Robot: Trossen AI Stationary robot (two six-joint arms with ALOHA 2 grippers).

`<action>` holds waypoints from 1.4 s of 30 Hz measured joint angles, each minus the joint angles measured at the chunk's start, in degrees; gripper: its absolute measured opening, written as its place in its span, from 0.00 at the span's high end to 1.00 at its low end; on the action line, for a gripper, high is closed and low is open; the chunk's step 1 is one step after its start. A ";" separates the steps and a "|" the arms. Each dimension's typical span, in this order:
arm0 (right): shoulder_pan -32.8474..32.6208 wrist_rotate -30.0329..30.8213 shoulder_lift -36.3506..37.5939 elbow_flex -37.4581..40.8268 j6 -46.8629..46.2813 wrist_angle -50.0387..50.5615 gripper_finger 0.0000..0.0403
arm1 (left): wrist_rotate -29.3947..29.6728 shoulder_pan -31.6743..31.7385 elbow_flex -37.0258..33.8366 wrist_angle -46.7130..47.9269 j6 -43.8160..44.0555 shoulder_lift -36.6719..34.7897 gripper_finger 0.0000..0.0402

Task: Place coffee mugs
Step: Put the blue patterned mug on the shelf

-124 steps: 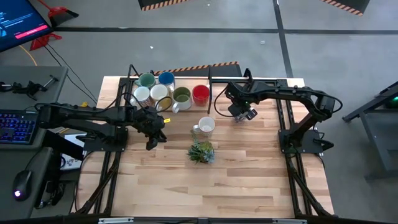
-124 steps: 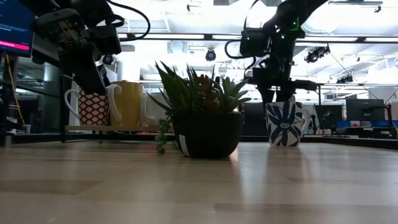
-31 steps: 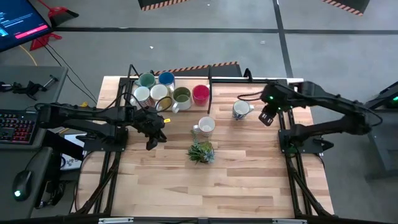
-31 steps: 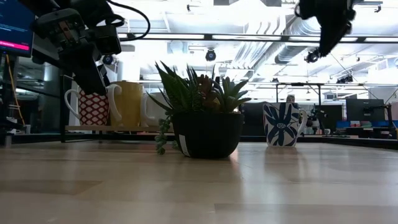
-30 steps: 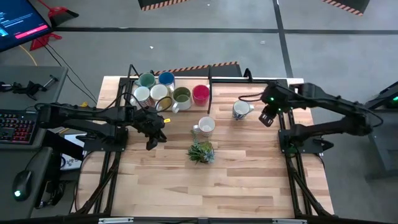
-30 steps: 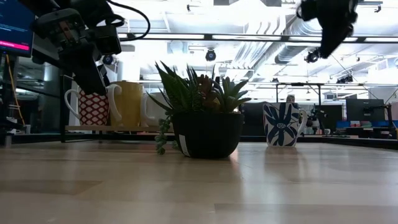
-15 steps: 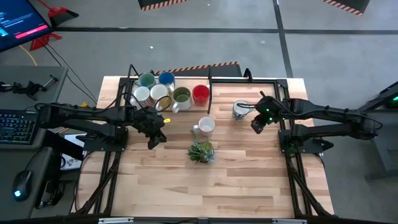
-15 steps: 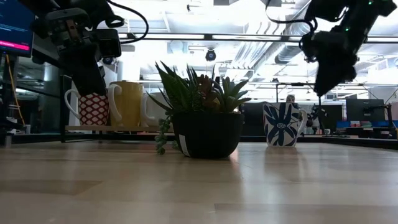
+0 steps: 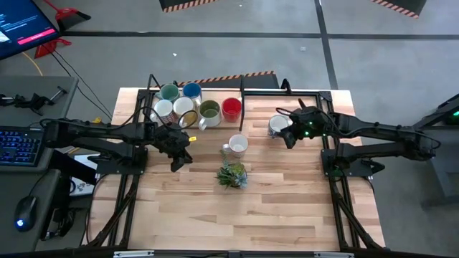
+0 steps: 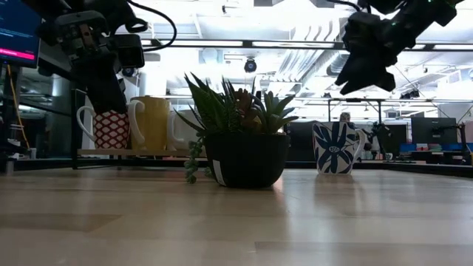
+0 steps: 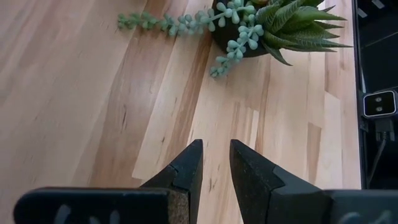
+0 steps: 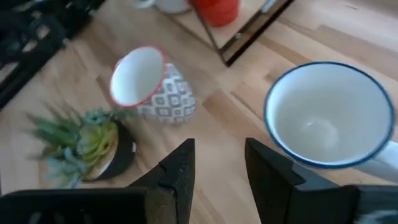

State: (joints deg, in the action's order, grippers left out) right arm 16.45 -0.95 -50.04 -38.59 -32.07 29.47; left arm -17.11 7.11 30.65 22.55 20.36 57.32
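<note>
Your plant (image 9: 232,174) stands nearest, a patterned mug (image 9: 237,145) just behind it. The right gripper (image 9: 289,136) hangs beside the blue-rimmed mug (image 9: 277,125), jaws apart and empty, seemingly for a regrasp. The left gripper (image 9: 177,157) waits, jaws slightly apart, beside the rack mugs (image 9: 185,106).

Spiky green plant (image 9: 232,175) in dark pot mid-table, wooden table (image 9: 237,215), keyboard (image 9: 19,145), mouse (image 9: 25,213)
</note>
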 joint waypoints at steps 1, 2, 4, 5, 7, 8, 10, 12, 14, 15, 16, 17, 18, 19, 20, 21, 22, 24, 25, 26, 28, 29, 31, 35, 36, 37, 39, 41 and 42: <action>-0.03 0.69 -0.34 -0.02 -0.87 0.02 0.70 | 0.00 0.00 0.00 0.00 0.00 0.00 0.82; -0.16 0.85 -0.72 -0.01 -1.15 0.15 0.70 | 0.01 0.00 0.02 0.00 0.00 0.00 0.82; -0.62 0.88 -1.56 0.00 -0.76 -0.12 0.70 | 0.69 -0.02 0.00 0.00 0.02 0.00 0.82; -0.87 0.88 -2.25 0.00 -0.37 -0.68 0.70 | 1.23 -0.02 0.00 0.00 0.00 0.00 0.82; -1.25 1.85 -3.63 0.00 0.50 -1.05 0.70 | 2.29 -0.02 0.00 -0.06 0.02 0.00 0.82; -1.37 2.87 -4.39 0.00 0.56 -1.07 0.70 | 2.46 0.00 0.00 -0.07 0.02 0.00 0.82; -1.49 4.41 -6.09 0.00 0.56 -1.41 0.70 | 2.53 0.00 0.00 -0.14 0.02 0.00 0.82; -1.49 5.07 -7.74 0.00 0.84 -2.57 0.70 | 2.54 0.00 0.00 -0.15 0.04 0.00 0.82; -1.49 5.49 -9.39 0.00 1.42 -4.57 0.70 | 2.54 -0.02 0.00 -0.15 0.04 0.00 0.82; -1.49 5.92 -10.10 0.00 1.89 -5.37 0.70 | 2.54 -0.02 0.00 -0.14 0.04 0.00 0.82; -1.49 6.86 -10.78 0.00 2.39 -6.33 0.70 | 2.54 -0.02 0.00 -0.14 0.04 0.00 0.82; -1.49 7.64 -11.36 0.00 2.59 -7.03 0.70 | 2.54 -0.02 0.00 -0.15 0.04 0.00 0.82; -1.47 8.55 -11.85 0.00 2.65 -7.15 0.70 | 2.54 -0.02 0.00 -0.15 0.04 0.00 0.82; -1.46 9.49 -12.34 0.00 2.79 -7.15 0.70 | 2.54 -0.02 0.00 -0.13 0.04 0.00 0.82; -1.46 10.36 -12.92 0.00 3.29 -7.11 0.70 | 2.54 -0.02 0.00 -0.14 0.06 0.00 0.82; -1.46 11.26 -13.34 0.00 3.72 -7.06 0.70 | 2.54 -0.04 0.00 -0.13 0.07 0.00 0.82; -1.46 11.88 -13.72 0.00 3.96 -7.11 0.70 | 2.54 -0.04 0.00 -0.13 0.07 0.00 0.82; -1.46 13.42 -14.41 0.00 4.08 -7.12 0.70 | 2.54 -0.04 0.00 -0.13 0.05 0.00 0.82; -1.46 14.19 -14.71 0.00 4.18 -7.11 0.70 | 2.52 -0.04 0.00 -0.13 0.07 0.00 0.82; -1.46 14.38 -14.90 0.00 4.77 -7.17 0.70 | 2.52 -0.04 0.00 -0.13 0.07 0.00 0.82; -1.46 14.50 -15.27 0.00 5.68 -7.53 0.70 | 2.53 -0.04 0.00 -0.13 0.07 0.00 0.82; -1.46 14.46 -15.44 0.00 6.23 -7.54 0.70 | 2.52 -0.04 0.00 -0.13 0.04 0.00 0.82; -1.46 14.42 -15.90 0.00 6.99 -7.58 0.70 | 2.52 -0.04 0.00 -0.13 0.04 0.00 0.82; -1.46 14.34 -17.48 0.00 7.92 -7.56 0.70 | 2.52 -0.04 0.00 -0.11 0.04 0.00 0.82; -1.46 14.33 -18.01 0.00 8.12 -7.73 0.70 | 2.52 -0.04 0.00 -0.11 0.02 0.00 0.82; -1.46 14.30 -18.53 0.00 8.15 -8.05 0.70 | 2.52 -0.04 0.00 -0.11 0.02 0.00 0.82; -1.46 14.30 -19.55 0.00 8.15 -8.90 0.70 | 2.52 -0.04 0.00 -0.11 0.02 0.00 0.82; -1.44 14.37 -20.56 0.00 8.41 -9.54 0.70 | 2.52 -0.04 0.00 -0.11 0.02 0.00 0.82; -1.44 14.45 -21.12 0.00 8.97 -10.20 0.70 | 2.52 -0.04 0.00 -0.11 0.02 0.00 0.82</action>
State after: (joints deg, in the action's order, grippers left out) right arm 15.00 13.50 -71.15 -38.59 -23.10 19.28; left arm -14.59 7.07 30.65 22.44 20.38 57.32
